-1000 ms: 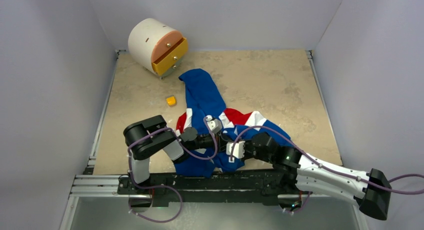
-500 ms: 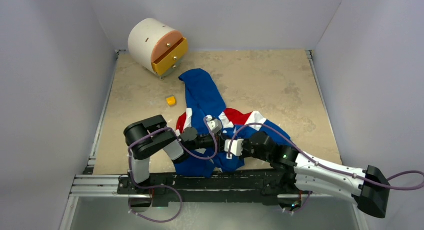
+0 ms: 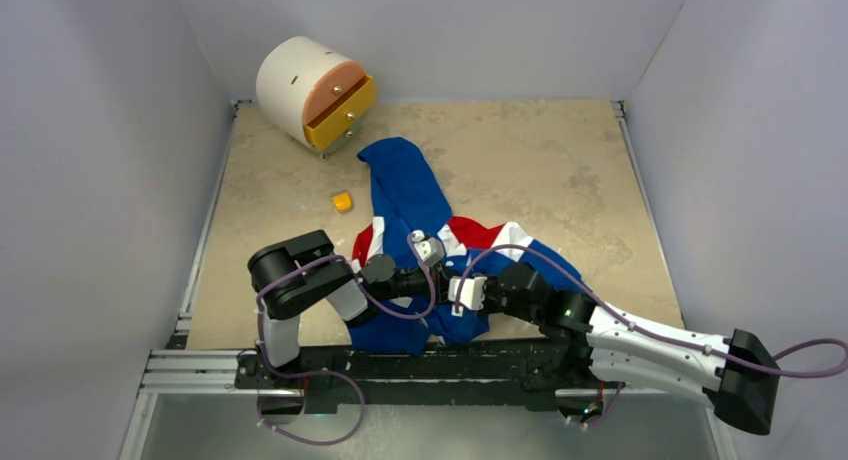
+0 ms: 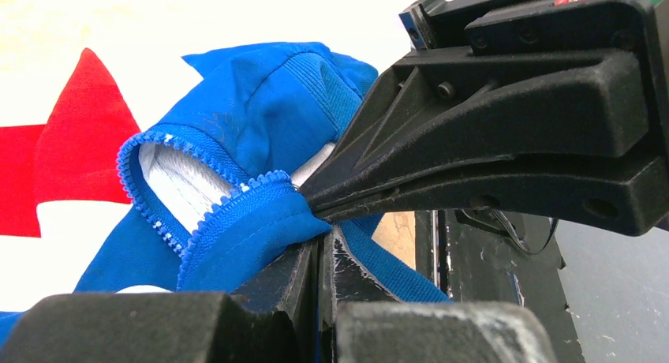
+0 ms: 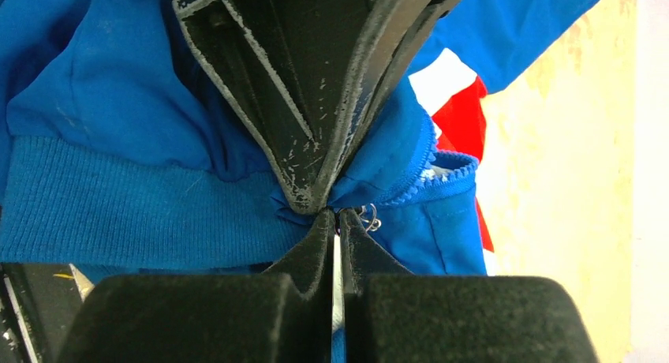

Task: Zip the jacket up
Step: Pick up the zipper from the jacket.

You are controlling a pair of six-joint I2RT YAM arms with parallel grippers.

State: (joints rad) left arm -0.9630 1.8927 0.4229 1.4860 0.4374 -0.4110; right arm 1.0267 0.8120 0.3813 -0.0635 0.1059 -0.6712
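Observation:
The royal-blue jacket (image 3: 405,185) with red and white panels lies crumpled on the table's middle, its near hem by the arms. My left gripper (image 3: 438,280) is shut on the blue hem fabric (image 4: 260,237) beside the zipper teeth (image 4: 213,213). My right gripper (image 3: 448,286) meets it tip to tip. In the right wrist view the right gripper (image 5: 335,215) is shut at the zipper's lower end, a small metal ring (image 5: 369,218) beside its tips. The left gripper's fingers (image 5: 315,126) pinch the ribbed hem (image 5: 118,213) just above. The zipper is open above the grip.
A white round drawer unit (image 3: 315,90) with orange and yellow drawers stands at the back left. A small yellow block (image 3: 343,201) lies left of the jacket. Grey walls close in on both sides. A black rail (image 3: 400,365) runs along the near edge.
My right arm has shifted slightly left, bringing its gripper closer against the left one. The left arm and the jacket have barely moved.

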